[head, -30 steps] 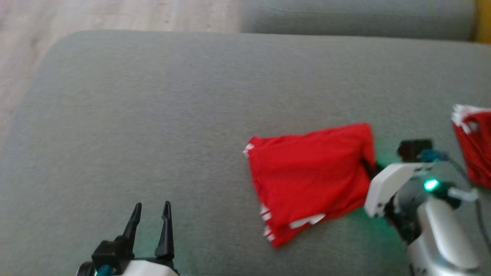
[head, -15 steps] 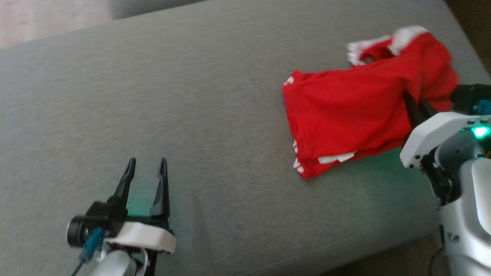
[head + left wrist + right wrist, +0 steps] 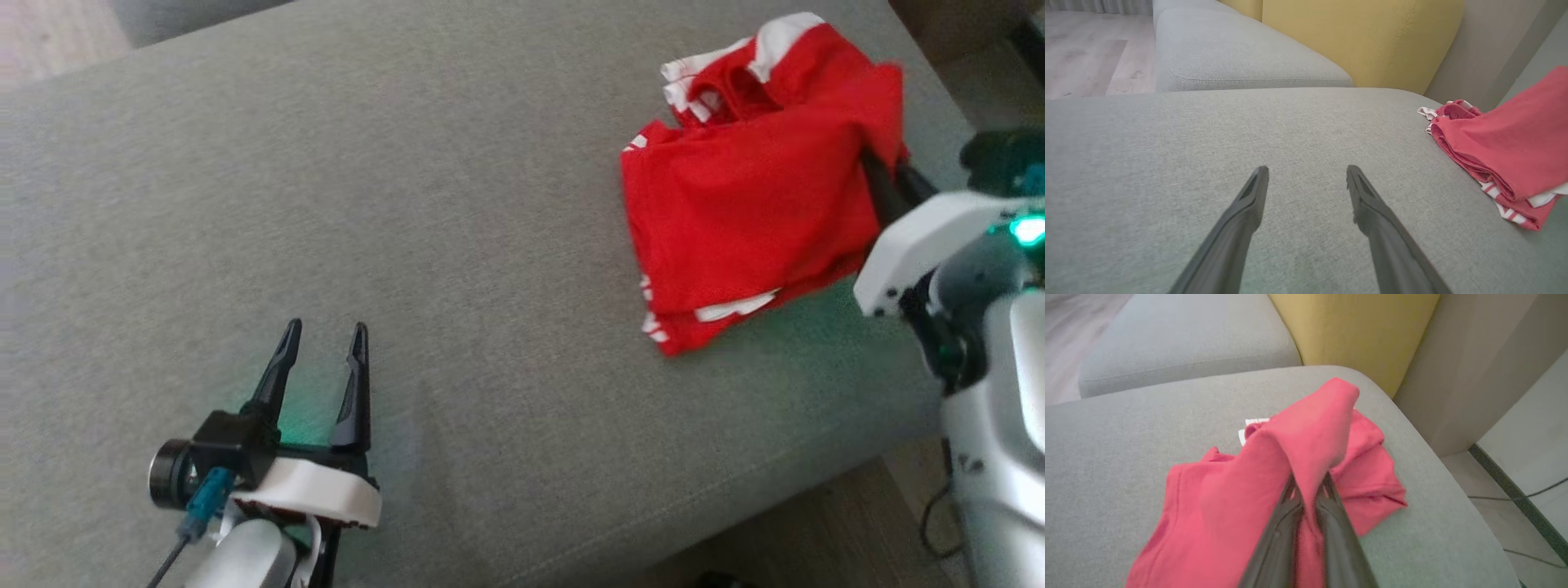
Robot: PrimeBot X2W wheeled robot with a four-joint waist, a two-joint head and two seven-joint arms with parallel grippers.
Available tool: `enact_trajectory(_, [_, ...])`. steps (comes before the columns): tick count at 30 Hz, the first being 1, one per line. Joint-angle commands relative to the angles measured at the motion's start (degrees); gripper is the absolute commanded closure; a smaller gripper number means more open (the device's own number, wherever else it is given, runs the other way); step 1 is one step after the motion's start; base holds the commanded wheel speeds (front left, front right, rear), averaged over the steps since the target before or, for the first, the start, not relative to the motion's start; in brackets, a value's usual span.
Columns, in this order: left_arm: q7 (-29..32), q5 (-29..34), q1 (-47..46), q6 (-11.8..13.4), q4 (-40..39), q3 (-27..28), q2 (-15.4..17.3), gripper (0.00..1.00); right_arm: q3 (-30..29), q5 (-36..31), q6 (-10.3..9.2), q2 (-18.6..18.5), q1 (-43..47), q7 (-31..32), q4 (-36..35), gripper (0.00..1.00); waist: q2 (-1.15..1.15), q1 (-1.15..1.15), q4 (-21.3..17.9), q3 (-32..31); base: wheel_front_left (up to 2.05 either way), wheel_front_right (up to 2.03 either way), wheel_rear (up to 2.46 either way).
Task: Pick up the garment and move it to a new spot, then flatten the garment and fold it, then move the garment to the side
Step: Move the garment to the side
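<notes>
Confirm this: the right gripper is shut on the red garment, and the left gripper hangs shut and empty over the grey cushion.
Not quite: the left gripper is open, its two fingers spread wide, as the left wrist view shows. The rest stands: it hangs empty over the grey cushion, and the right gripper is shut on the red garment.

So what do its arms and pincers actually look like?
The left arm and right arm are silvery-grey tubes with white wrist shells. The left gripper has two long black tapering jaws, a round black camera and a teal cable plug beside them. The right gripper has the same dark jaws, with a green light glowing at its wrist.
</notes>
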Motion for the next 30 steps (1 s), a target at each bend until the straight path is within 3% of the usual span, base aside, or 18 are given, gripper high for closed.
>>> enact_trajectory(1, [-0.33, 0.00, -0.40, 0.19, -1.46, 2.08, 1.04, 0.00, 1.50, -0.64, 0.37, -1.78, -3.90, -0.43, -1.64, 1.00, 0.00, 0.00, 1.74, -1.09, 0.00, 0.00, 0.00])
enact_trajectory(8, [-0.90, -0.52, 0.75, 0.19, -1.18, 1.81, 0.53, 0.00, 1.98, -0.92, 0.37, -5.85, -10.14, 1.24, 1.76, 1.00, 0.00, 0.00, 6.34, -3.25, 0.00, 0.00, 0.00])
enact_trajectory(21, [-0.60, -0.54, 1.78, 0.56, -1.95, 1.07, 0.93, 0.00, -5.95, -4.10, 0.37, -14.71, -12.46, 1.05, 10.75, 1.00, 0.00, 0.00, 12.30, -2.84, 0.00, 0.00, 0.00])
enact_trajectory(22, [-0.53, -0.52, 1.81, 0.62, -2.09, 1.05, 1.04, 0.00, -6.75, -4.63, 0.37, -14.99, -12.45, 0.60, 11.23, 0.76, 0.00, 0.00, 12.48, -2.68, 0.00, 0.00, 0.00])
enact_trajectory(23, [-0.47, -0.50, 1.83, 0.67, -2.25, 1.04, 1.15, 0.00, -7.55, -5.22, 0.37, -15.28, -12.40, 0.18, 11.78, 0.46, 0.00, 0.00, 12.63, -2.51, 0.00, 0.00, 0.00])
enact_trajectory(24, [-0.41, -0.49, 1.83, 0.71, -2.39, 1.03, 1.25, 0.00, -8.30, -5.90, 0.37, -15.45, -12.33, -0.27, 12.32, 0.00, 0.00, 0.00, 12.74, -2.35, 0.00, 0.00, 0.00])
enact_trajectory(30, [0.01, -0.45, 1.88, 1.20, -3.07, 0.95, 1.61, 0.00, -10.94, -8.54, 0.37, -13.24, -11.53, -1.94, 13.48, 0.00, 0.00, 0.00, 12.63, -2.15, 0.00, 0.00, 0.00])
